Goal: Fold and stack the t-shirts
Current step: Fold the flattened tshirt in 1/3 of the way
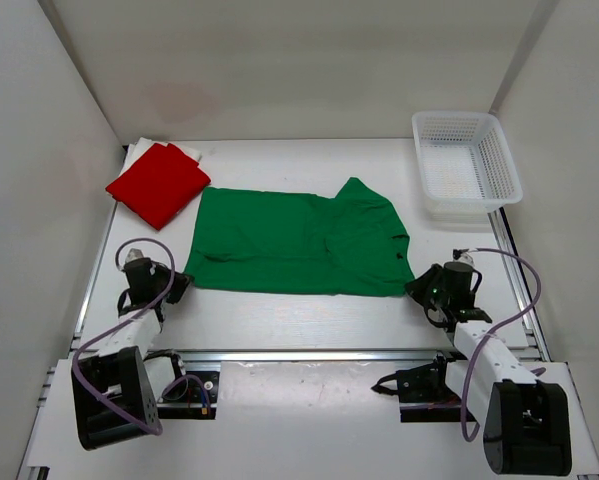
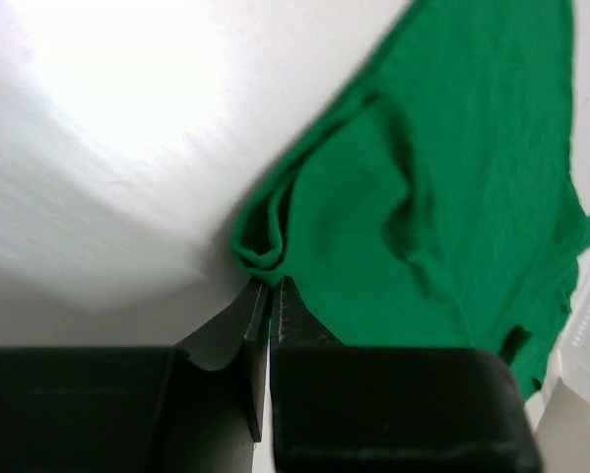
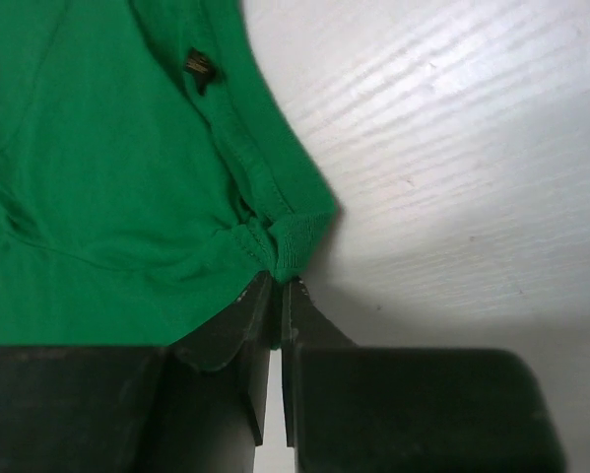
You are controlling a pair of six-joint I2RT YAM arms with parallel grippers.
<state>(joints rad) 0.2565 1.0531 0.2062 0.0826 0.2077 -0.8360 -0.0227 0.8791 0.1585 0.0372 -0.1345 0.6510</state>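
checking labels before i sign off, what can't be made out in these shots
white shirt: top view, mostly under the red shirt.
green shirt label: right wrist view, too small to read.
green shirt's far side: left wrist view, blurred, cut by the edge.

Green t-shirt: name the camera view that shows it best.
Top external: the whole green t-shirt lies spread on the table. Left wrist shows only one bunched corner and nearby cloth, right wrist another corner.

most of the white t-shirt (image 1: 141, 148) beneath the red t-shirt (image 1: 159, 184); green t-shirt (image 2: 452, 197) beyond the wrist views' edges
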